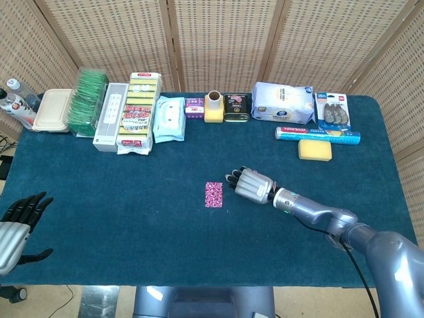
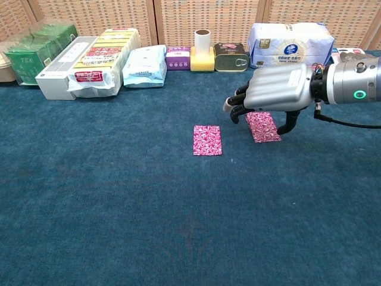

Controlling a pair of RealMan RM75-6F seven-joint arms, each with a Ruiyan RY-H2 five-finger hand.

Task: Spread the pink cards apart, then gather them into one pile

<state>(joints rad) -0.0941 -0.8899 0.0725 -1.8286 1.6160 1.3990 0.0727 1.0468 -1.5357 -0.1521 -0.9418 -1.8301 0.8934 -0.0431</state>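
Two pink cards lie flat on your bench, which is covered in a deep teal, short-pile cloth. Both cards are thin rectangles with a busy pink-and-white print. One pink card sits in the open near the middle of the bench, clear of everything. The other pink card lies just right of it, slightly skewed, with its far end tucked under your right hand.

Your right hand has a smooth silver-grey back and dark fingers. Those fingers are curled downward beyond the left side of the second card, a little apart from one another, and the thumb hangs down on the right side of the card. From the chest view the hand hovers over the card's far end; whether the fingertips press on the cloth you cannot tell, and nothing is clamped in the hand. The forearm reaches in from the right, roughly level, palm down.

Your left hand shows only in the head view, over the near left corner of the bench, fingers spread and holding nothing.

Along the far edge stand boxes, soft packets, a tin and a paper roll.
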